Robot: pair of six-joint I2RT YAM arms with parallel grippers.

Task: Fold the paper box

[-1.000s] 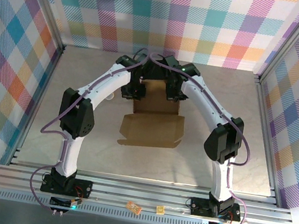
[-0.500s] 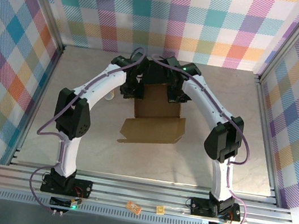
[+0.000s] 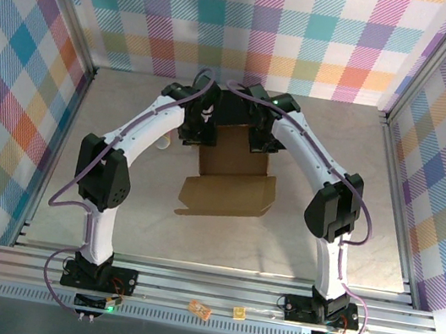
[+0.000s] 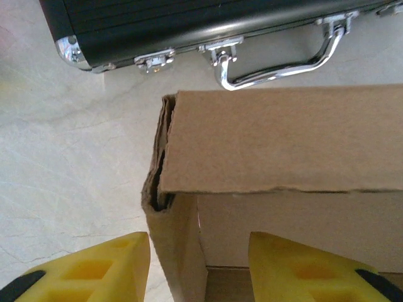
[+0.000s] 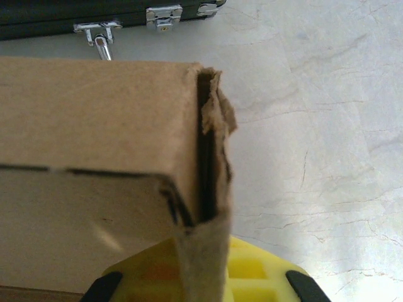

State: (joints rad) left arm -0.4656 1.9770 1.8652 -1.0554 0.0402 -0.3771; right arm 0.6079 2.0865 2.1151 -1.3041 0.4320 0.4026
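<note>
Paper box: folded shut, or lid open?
Partly folded: the paper box has its side walls standing up, but its lid flap lies spread open on the near side.

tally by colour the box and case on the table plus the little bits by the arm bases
brown: 1, the paper box
black: 1, the hard case
orange: 1, the left small piece
yellow: 1, the right small piece
total: 4
</note>
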